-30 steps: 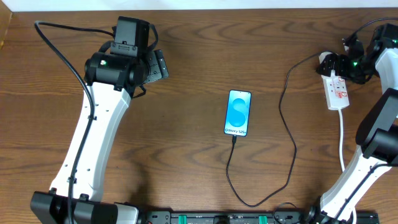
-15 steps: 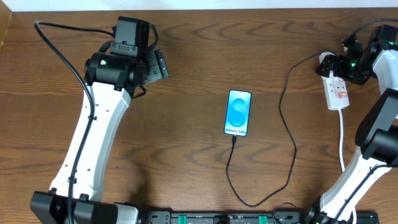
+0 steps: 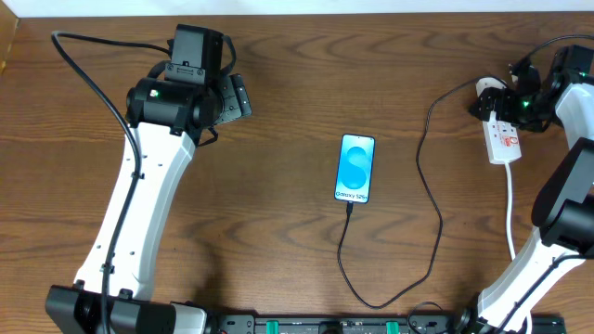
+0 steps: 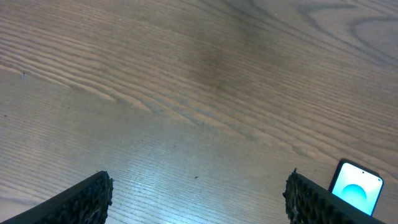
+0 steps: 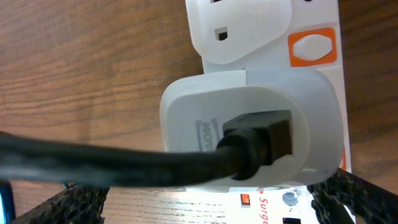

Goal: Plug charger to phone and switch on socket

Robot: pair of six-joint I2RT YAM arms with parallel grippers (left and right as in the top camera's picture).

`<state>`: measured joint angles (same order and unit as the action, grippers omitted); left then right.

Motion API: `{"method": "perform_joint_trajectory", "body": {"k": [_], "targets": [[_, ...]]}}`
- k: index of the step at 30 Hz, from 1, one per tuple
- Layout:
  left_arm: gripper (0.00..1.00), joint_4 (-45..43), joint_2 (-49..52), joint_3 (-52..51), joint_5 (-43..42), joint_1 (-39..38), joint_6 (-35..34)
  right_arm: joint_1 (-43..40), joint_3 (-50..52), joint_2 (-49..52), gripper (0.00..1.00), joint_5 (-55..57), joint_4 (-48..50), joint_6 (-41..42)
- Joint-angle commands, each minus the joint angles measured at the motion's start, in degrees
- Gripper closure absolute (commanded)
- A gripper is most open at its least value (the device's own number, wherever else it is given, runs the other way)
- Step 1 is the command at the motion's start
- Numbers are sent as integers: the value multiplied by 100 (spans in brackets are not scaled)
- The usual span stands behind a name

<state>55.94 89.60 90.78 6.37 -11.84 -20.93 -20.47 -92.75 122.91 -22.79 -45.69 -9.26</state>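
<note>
The phone (image 3: 355,168) lies screen up at mid table, its blue screen lit. The charger's thin black cable (image 3: 429,186) meets the phone's near end, loops toward the front edge and runs up to a white plug (image 5: 249,130) seated in the socket (image 3: 506,141), a white power strip at the far right. An orange switch (image 5: 314,46) shows beside the plug. My right gripper (image 3: 497,100) is open and hovers right over the plug and strip end, its fingers either side (image 5: 211,211). My left gripper (image 3: 237,97) is open and empty at the far left; one corner of the phone (image 4: 357,190) shows in its wrist view.
The strip's white lead (image 3: 511,209) runs toward the front edge beside my right arm. The left arm's thick black cable (image 3: 93,74) arcs over the left of the table. The table's far edge (image 3: 297,13) is close behind both grippers.
My right wrist has shifted slightly toward the front edge above the strip's plug end. The left arm, phone and cable have not moved.
</note>
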Motion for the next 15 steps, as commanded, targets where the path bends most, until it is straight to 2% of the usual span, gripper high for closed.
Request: {"method": "perform_joint_trajectory", "body": {"k": [1,9,15], "targets": [[12,17,-85,20,74,-9,35,511,439,470,1,-1073,-168,356],[12,17,-85,20,76,-9,35,363,63,295,1,-448,-549,557],[12,17,-85,20,74,-7,35,354,-52,-669,1,-50,-634,671]]}}
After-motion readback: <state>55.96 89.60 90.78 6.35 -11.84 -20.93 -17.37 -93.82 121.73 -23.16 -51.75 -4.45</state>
